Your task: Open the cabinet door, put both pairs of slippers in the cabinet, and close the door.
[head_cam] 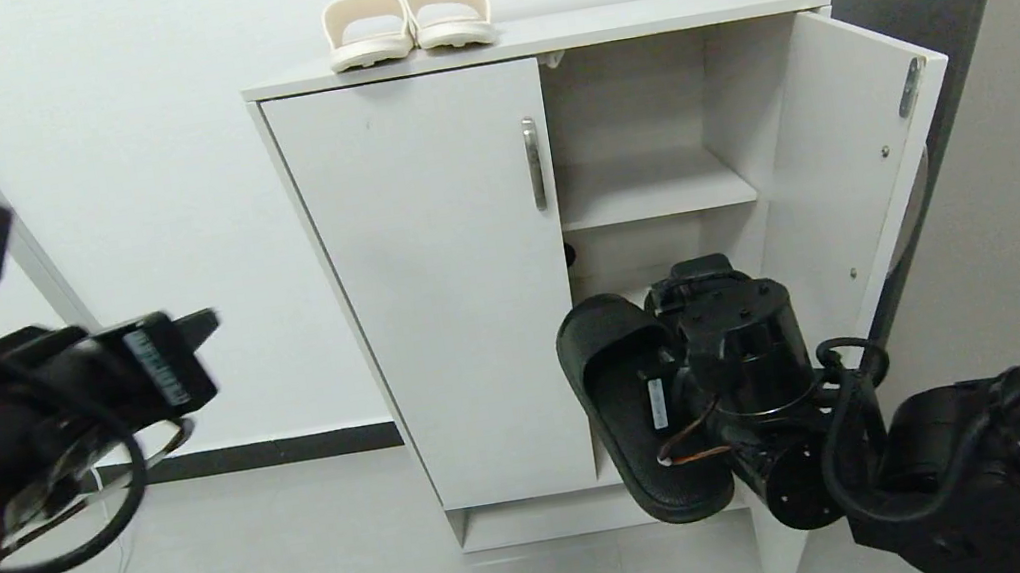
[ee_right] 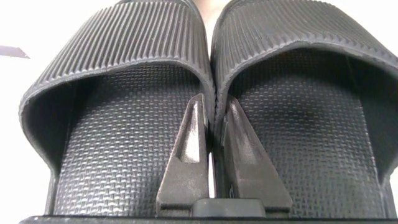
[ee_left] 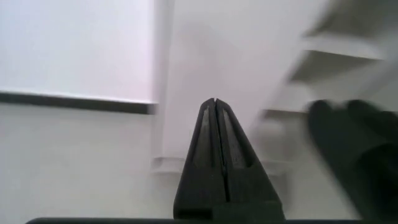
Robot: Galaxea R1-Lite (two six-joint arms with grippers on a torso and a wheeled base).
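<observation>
A white cabinet [head_cam: 429, 288] stands against the wall with its right door [head_cam: 847, 175] swung open and its left door shut. A cream pair of slippers [head_cam: 408, 23] rests on its top. My right gripper [ee_right: 213, 118] is shut on the black pair of slippers [ee_right: 211, 93], pinching their two inner edges together. In the head view the black slippers [head_cam: 633, 399] hang in front of the open lower compartment. My left gripper [ee_left: 215, 124] is shut on nothing, held out to the cabinet's left [head_cam: 176, 352].
Inside the open half a white shelf [head_cam: 652, 189] divides upper and lower compartments. A grey cabinet [head_cam: 1003, 132] stands close on the right, behind the open door. Grey floor [head_cam: 290, 572] lies free to the cabinet's left.
</observation>
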